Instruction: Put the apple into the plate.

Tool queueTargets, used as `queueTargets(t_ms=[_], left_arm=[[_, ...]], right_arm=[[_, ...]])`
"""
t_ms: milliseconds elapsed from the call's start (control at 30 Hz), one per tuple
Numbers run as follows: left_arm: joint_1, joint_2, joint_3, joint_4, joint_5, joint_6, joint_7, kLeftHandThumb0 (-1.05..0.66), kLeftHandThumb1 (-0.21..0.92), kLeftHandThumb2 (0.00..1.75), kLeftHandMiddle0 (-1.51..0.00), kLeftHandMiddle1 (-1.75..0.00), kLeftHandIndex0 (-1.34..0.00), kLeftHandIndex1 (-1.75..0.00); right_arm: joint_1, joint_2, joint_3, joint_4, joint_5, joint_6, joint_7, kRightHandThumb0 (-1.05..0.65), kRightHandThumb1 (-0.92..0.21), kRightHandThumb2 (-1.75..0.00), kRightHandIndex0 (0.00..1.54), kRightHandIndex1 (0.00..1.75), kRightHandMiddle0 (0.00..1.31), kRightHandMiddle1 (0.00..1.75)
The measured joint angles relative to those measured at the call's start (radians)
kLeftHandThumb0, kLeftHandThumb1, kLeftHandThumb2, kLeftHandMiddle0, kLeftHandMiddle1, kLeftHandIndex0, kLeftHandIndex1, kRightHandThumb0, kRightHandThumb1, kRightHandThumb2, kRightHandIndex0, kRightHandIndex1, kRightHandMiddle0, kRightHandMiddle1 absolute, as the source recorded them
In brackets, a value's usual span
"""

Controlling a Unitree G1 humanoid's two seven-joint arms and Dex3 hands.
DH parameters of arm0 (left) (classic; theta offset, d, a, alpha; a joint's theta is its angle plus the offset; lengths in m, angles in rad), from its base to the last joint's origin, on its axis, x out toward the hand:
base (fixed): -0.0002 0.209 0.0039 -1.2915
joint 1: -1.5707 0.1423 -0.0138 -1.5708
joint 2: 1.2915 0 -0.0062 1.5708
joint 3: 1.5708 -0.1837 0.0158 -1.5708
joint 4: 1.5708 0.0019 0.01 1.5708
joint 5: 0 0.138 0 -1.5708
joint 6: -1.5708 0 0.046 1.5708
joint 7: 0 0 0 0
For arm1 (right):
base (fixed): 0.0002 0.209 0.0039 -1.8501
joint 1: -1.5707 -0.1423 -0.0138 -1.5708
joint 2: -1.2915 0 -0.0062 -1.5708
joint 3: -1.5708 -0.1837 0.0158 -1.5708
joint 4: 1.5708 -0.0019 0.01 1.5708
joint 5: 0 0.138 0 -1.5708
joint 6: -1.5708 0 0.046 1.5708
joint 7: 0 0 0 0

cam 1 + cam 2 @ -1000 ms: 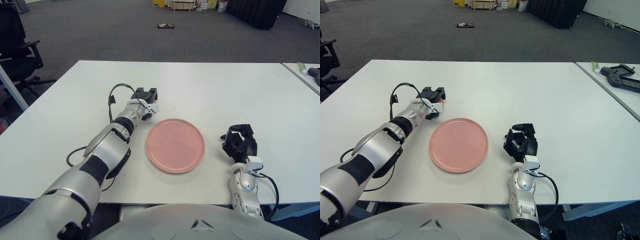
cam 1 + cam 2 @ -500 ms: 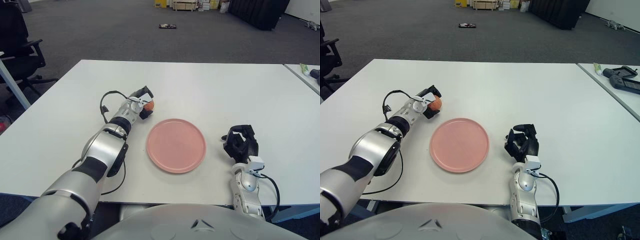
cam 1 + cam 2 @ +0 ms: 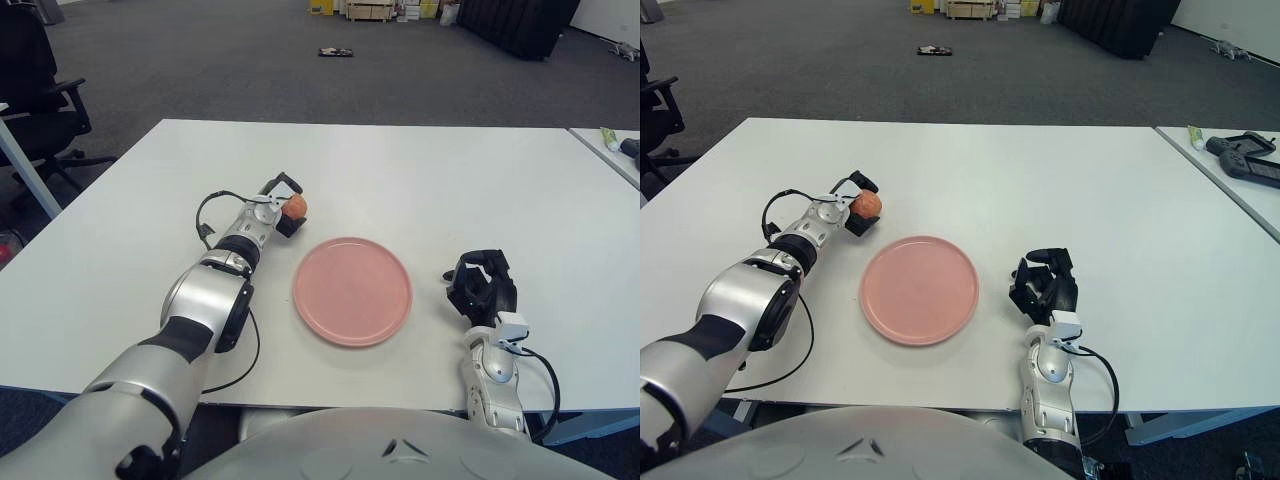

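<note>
Just past the far-left edge of the plate (image 3: 352, 291), the left hand (image 3: 281, 208) is stretched out low over the table (image 3: 450, 180), and the apple (image 3: 296, 205) is cupped in it. The fingers are wrapped around the apple's left side and underneath, with one dark fingertip (image 3: 291, 181) poking up behind it, so it's a proper grasp and not just a nudge. The apple is seen on the hand's right, on the side facing the plate, but it's not over the plate; a strip of bare table is left between them. Whether the apple is lifted off the table or touching it can't be made out.

Compared with a second ago, quite a bit is changed: back then the hand was turned with its back up and the apple couldn't be seen at all. Half a second ago much of the apple was already showing, and now most of the fruit is exposed. The wrist is rolled over more and the cable loop is flatter.

The right hand (image 3: 481, 287) is curled up loosely, holding nothing, to the right of the plate, same as before.
</note>
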Motion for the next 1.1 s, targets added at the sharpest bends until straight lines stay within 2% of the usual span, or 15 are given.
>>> queueTargets(t_ms=[267, 600, 933, 1100], left_arm=[[-0.016, 0.009, -0.006, 0.003, 0.006, -0.012, -0.019, 0.0, 0.09, 1.53, -0.86, -1.57, -0.55, -1.75], [-0.022, 0.026, 0.002, 0.005, -0.004, -0.073, -0.064, 0.0, 0.11, 1.51, -0.83, -1.59, -0.53, -1.75], [-0.041, 0.057, 0.013, -0.029, -0.02, -0.221, -0.082, 0.0, 0.12, 1.5, -0.82, -1.6, -0.53, -1.75], [-0.062, 0.076, -0.008, -0.082, -0.002, -0.317, -0.036, 0.0, 0.09, 1.54, -0.83, -1.61, -0.55, -1.75]], right_arm=[[-0.004, 0.0, -0.001, 0.0, 0.0, 0.012, 0.002, -0.38, -0.67, -0.87, 0.52, 1.58, 0.34, 1.75], [-0.021, -0.001, -0.001, 0.003, -0.007, 0.036, -0.026, -0.39, -0.66, -0.88, 0.52, 1.6, 0.35, 1.75], [-0.027, -0.001, 0.006, 0.008, -0.01, 0.038, -0.037, -0.39, -0.66, -0.88, 0.54, 1.56, 0.35, 1.75], [-0.039, -0.002, 0.008, 0.014, -0.015, 0.038, -0.042, -0.39, -0.66, -0.89, 0.56, 1.57, 0.35, 1.75]])
